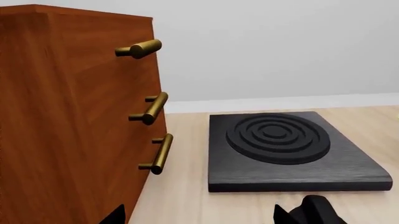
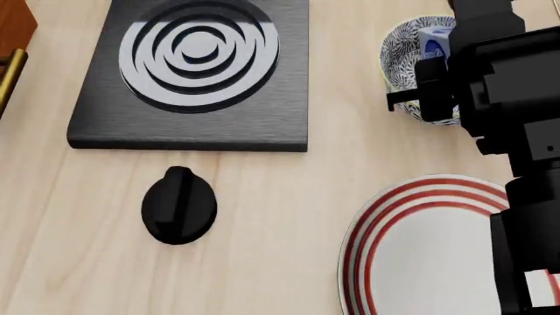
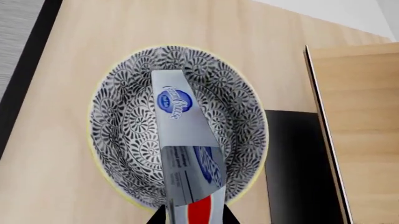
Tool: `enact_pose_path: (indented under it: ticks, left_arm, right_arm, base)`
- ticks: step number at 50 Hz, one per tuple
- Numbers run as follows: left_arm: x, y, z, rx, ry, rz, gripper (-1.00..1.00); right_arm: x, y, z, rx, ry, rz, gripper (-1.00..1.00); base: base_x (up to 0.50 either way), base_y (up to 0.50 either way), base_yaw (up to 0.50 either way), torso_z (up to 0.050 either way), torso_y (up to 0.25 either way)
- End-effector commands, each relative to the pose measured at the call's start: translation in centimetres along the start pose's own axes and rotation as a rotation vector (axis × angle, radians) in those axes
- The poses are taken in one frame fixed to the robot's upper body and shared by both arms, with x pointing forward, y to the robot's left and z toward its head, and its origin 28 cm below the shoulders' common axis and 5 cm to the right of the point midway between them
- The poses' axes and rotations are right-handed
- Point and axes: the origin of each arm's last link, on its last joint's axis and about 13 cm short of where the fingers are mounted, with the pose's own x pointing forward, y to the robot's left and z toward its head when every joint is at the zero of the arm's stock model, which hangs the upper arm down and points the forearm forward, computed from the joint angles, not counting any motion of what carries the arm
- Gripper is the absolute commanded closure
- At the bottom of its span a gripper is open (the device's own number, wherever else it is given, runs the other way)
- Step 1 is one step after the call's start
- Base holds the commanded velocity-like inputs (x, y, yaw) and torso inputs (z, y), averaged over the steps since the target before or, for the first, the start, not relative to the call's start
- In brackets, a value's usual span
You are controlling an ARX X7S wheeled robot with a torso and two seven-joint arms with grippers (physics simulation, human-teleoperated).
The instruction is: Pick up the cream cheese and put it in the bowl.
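Observation:
In the right wrist view the cream cheese (image 3: 185, 149), a silvery-grey box with a blue oval label and a red end, points down into the black-and-white patterned bowl (image 3: 124, 121). My right gripper (image 3: 193, 217) is shut on the box's red end, one dark finger on each side. From the head view the bowl (image 2: 400, 46) sits at the far right, with the cream cheese (image 2: 433, 39) showing over it, half hidden by my right arm (image 2: 503, 79). My left gripper (image 1: 199, 217) is open with nothing between its fingers, low over the table beside the wooden cabinet.
A black stove plate (image 2: 193, 125) with ringed burner lies far left-centre, its black knob (image 2: 178, 205) nearer me. A white plate with red rings (image 2: 420, 256) sits front right. A brown cabinet (image 1: 68, 116) with brass handles stands at the left. A wooden box (image 3: 358, 116) stands beside the bowl.

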Motion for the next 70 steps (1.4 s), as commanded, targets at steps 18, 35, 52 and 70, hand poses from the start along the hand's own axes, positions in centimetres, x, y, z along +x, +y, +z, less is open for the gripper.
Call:
enact_pose_path:
  ticks: [18,35,52,70]
  left_arm:
    - [0.1,0.0,-0.2,0.000,0.006,0.001,-1.00]
    - [0.2,0.0,-0.4,-0.001,0.009,0.002,-1.00]
    - [0.2,0.0,-0.4,0.000,0.009,0.001,-1.00]
    - [0.1,0.0,-0.3,-0.004,0.005,-0.002,-1.00]
  right_arm:
    - [0.1,0.2,0.1,-0.033,0.001,-0.012,1.00]
    - [-0.2,0.1,0.6,-0.026,-0.008,-0.022,1.00]
    - [-0.6,-0.2,1.0,-0.017,-0.009,-0.035,1.00]
    - [-1.4,-0.2,1.5,-0.018,-0.009,-0.036,1.00]
  base:
    - [0.00,0.00,0.00,0.000,0.001]
    - [0.00,0.00,0.00,0.000,0.001]
    - [0.00,0.00,0.00,0.001,0.001]
    - [0.00,0.00,0.00,0.000,0.001]
